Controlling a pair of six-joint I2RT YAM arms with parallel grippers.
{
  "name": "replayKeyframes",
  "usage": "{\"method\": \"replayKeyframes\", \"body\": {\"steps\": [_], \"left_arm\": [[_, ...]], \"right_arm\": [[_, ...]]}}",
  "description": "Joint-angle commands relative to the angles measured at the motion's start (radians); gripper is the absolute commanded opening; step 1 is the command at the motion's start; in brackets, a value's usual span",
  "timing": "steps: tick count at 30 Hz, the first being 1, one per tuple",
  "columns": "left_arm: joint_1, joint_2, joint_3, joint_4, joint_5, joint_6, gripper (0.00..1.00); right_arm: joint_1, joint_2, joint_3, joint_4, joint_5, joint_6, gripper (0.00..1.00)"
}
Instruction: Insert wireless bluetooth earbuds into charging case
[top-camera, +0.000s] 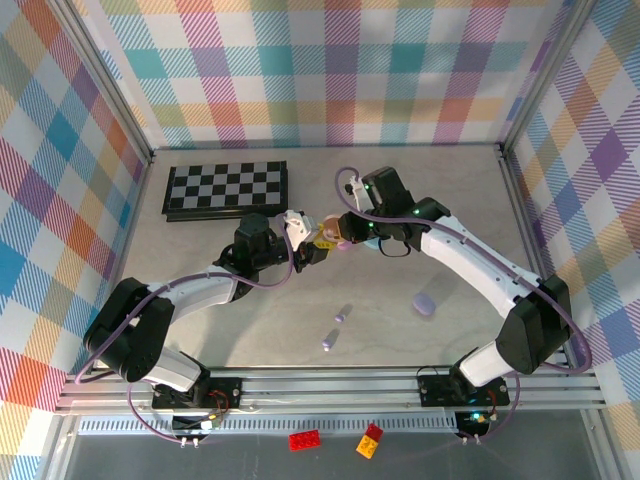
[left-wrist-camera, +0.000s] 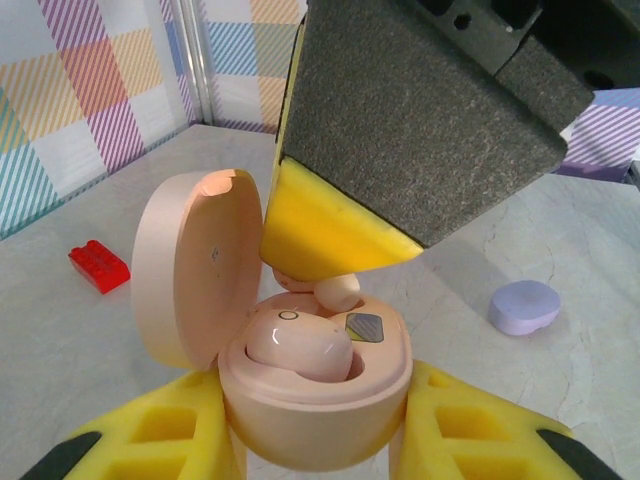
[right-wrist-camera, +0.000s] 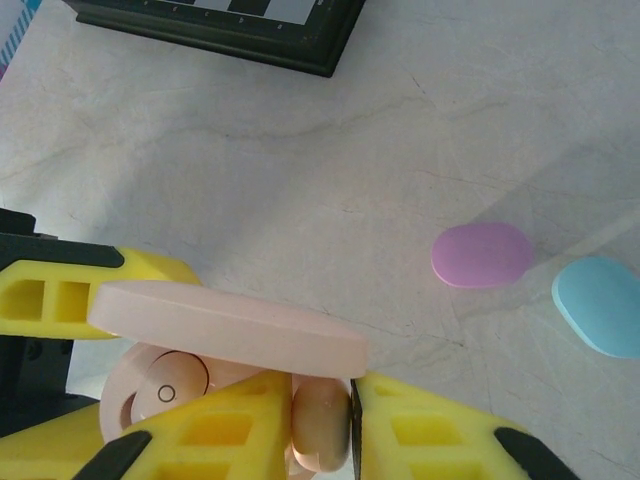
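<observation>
You have one pink earbud (right-wrist-camera: 320, 436) between the yellow fingers (right-wrist-camera: 232, 425) of the right tool (right-wrist-camera: 322, 402), which is part open around it. From the left wrist, that bud sits at the free socket of the pink charging case (left-wrist-camera: 312, 408), close to its rim; you cannot tell whether it is fully in. A second bud, the seated earbud (left-wrist-camera: 298, 345), already lies in the socket beside it.

The case stands upright with its lid (left-wrist-camera: 190, 265) swung open to the side. The left tool (left-wrist-camera: 315, 428) is clamped on the case body, one yellow finger on each flank, holding it above the bench (top-camera: 250, 320). From above, both tools meet near the middle of the bench, just to the right of the chessboard (top-camera: 227, 188).

Further out, two lilac buds (top-camera: 343, 316) lie loose on the bench, near each other. A lilac case (left-wrist-camera: 524, 305) lies closed to the right of the held case. The right wrist shows a magenta case (right-wrist-camera: 481, 255) and a blue case (right-wrist-camera: 600, 305), closed and just beside each other. A red brick (left-wrist-camera: 98, 266) lies on the bench beyond the lid.
</observation>
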Motion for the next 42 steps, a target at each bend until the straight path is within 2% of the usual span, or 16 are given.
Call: {"method": "replayKeyframes", "body": {"steps": [1, 14, 24, 37, 42], "left_arm": [[-0.009, 0.014, 0.038, 0.042, 0.029, -0.016, 0.3], [-0.009, 0.026, 0.042, 0.064, 0.029, -0.038, 0.3], [-0.009, 0.028, 0.042, 0.07, 0.031, -0.044, 0.3], [-0.008, 0.026, 0.043, 0.081, 0.021, -0.056, 0.3], [-0.005, 0.026, 0.047, 0.101, 0.028, -0.076, 0.3]], "right_arm": [[0.013, -0.02, -0.015, 0.042, 0.012, 0.002, 0.21], [0.016, -0.029, -0.018, 0.052, -0.017, 0.032, 0.23], [0.016, -0.042, -0.027, 0.046, 0.002, 0.035, 0.29], [0.016, -0.056, -0.033, 0.041, -0.01, 0.011, 0.22], [0.017, -0.059, -0.046, 0.029, 0.041, -0.028, 0.21]]}}
